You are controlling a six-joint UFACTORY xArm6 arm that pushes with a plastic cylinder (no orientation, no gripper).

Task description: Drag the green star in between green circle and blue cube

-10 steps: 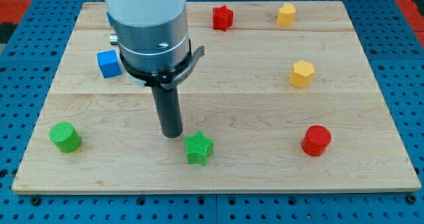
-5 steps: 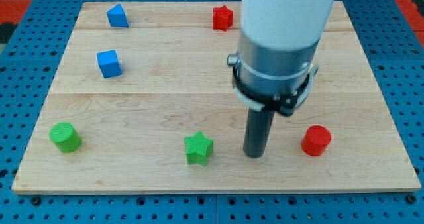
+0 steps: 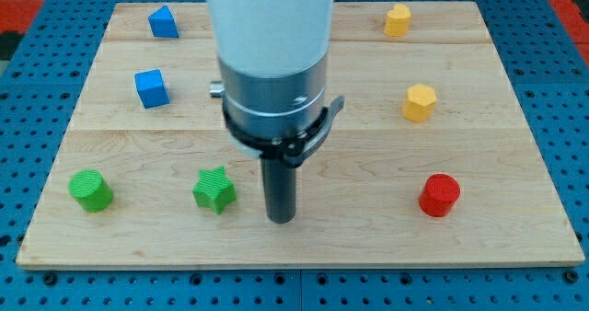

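The green star (image 3: 214,190) lies near the view's bottom, left of centre. My tip (image 3: 281,219) is on the board just to the star's right, a small gap away. The green circle (image 3: 91,190) stands at the bottom left, level with the star. The blue cube (image 3: 152,88) sits higher up on the left, above the gap between circle and star.
A second blue block (image 3: 163,22) is at the top left. Yellow blocks sit at the top right (image 3: 398,20) and mid right (image 3: 420,102). A red cylinder (image 3: 440,195) is at the bottom right. The arm's body hides the top middle of the wooden board (image 3: 515,237).
My tip swung from the star's left around to its right, then moved left and pushed the green star leftward toward the green circle. The arm now hides the red star.
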